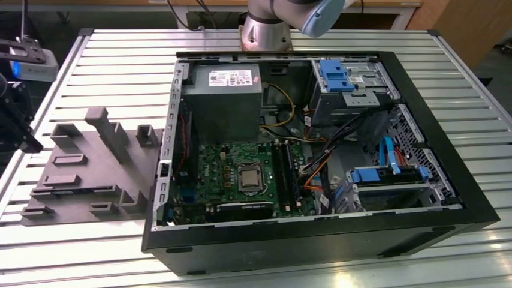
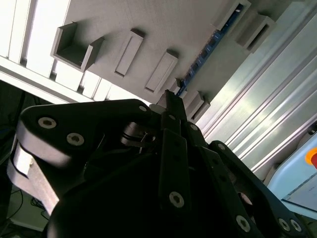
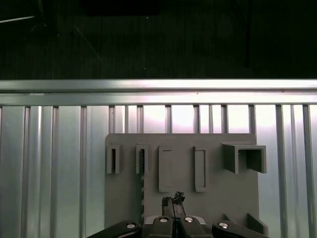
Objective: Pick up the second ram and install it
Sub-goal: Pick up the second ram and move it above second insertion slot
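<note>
No text, number or sign can be read.

Power supply (image 1: 222,102), at the case's (image 1: 320,240) edge nearest the arm's base, toward the exterior view's left: pale sticker (image 1: 228,77) on top, print too small to make out.

Processor (image 1: 250,177) on the motherboard (image 1: 212,162): metal lid, markings not readable.

Second wrist view: pale blue surface (image 2: 297,183) carrying a red mark (image 2: 312,157), no letters discernible.

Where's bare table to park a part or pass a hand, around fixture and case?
Free: the slatted table between the grey fixture plate and the edge by the arm base, and the slat strip on the plate's opposite side, at the exterior view's left of the PC case. Crowded: the plate's holders; the case interior, packed with cables and motherboard.
</note>
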Robot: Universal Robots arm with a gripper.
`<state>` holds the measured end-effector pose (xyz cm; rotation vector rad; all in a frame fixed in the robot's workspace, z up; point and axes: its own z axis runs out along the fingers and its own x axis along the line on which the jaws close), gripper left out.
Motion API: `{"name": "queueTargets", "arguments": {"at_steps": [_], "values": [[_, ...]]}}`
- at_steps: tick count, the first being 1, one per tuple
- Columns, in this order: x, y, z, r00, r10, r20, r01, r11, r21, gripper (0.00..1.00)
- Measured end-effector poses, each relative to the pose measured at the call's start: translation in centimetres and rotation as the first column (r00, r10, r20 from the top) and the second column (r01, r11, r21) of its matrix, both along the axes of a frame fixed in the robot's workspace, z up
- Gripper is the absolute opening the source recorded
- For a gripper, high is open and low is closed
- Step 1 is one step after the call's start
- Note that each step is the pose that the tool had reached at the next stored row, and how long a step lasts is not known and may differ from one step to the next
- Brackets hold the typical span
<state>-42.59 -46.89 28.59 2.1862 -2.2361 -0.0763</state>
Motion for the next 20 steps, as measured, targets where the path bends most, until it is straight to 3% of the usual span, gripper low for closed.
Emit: {"name": "queueTargets", "arguments": {"at_steps": [20], "values": [[0.00, 0.00, -0.75, 1.0000, 0.000, 0.0000, 0.000, 1.0000, -0.0001, 0.11]]}}
